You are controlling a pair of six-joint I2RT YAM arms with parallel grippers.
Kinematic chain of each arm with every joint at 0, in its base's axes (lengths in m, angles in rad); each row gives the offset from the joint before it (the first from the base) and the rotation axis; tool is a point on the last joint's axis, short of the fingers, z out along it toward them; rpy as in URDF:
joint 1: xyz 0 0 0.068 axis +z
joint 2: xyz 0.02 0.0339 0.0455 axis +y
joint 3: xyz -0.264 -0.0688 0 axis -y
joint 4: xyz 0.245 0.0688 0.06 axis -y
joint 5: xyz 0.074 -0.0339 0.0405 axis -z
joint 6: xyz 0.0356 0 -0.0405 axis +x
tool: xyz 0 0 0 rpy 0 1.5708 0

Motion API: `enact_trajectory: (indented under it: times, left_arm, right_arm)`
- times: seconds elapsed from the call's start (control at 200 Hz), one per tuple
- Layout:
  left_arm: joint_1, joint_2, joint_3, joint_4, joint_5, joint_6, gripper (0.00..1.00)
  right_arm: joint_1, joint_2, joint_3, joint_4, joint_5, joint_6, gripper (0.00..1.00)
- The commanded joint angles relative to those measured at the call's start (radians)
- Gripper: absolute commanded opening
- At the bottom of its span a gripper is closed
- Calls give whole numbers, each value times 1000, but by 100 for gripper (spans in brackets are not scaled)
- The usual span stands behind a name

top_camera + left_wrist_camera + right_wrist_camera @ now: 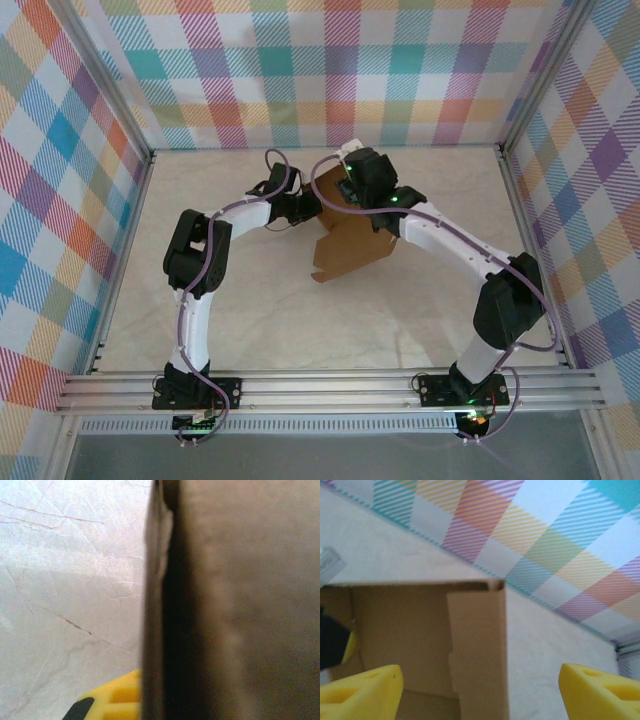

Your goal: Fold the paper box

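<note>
Holding the paper box (345, 248) half-formed on the surface (250, 320) between the arms, I have the left hand (291, 206) pinched tight on a side wall as an anchor. The right hand (480, 692) gapes wide well above the box, gripping nothing, probably to press a wall in.

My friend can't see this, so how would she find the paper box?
Find the pale table inside the checked walls. Near its far middle, where the left arm and right arm reach together, sits the paper box. It is the only plain brown cardboard thing, partly folded up.
</note>
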Motion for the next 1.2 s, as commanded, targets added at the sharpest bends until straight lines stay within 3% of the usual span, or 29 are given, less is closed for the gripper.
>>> enact_trajectory:
  times: [0.0,0.065,0.27,0.59,0.81,0.91,1.195]
  left_arm:
    - [-3,-4,33,-21,19,28,0]
    - [-3,-4,35,-22,21,30,0]
    - [-3,2,36,-15,31,26,0]
    - [-3,1,39,-13,44,27,0]
    - [-4,1,41,-13,47,27,0]
    - [-3,4,44,-15,47,27,0]
    - [-4,14,49,-13,50,27,0]
  right_arm:
    - [-121,-87,-55,-93,-372,163,77]
    - [-181,-110,-77,-106,-500,198,74]
    - [-255,-88,-79,-125,-600,176,61]
    - [-259,69,53,-156,-612,64,58]
    - [-256,153,135,-180,-617,32,49]
    - [-243,182,161,-197,-566,9,48]
    - [-197,242,245,-234,-265,-51,42]
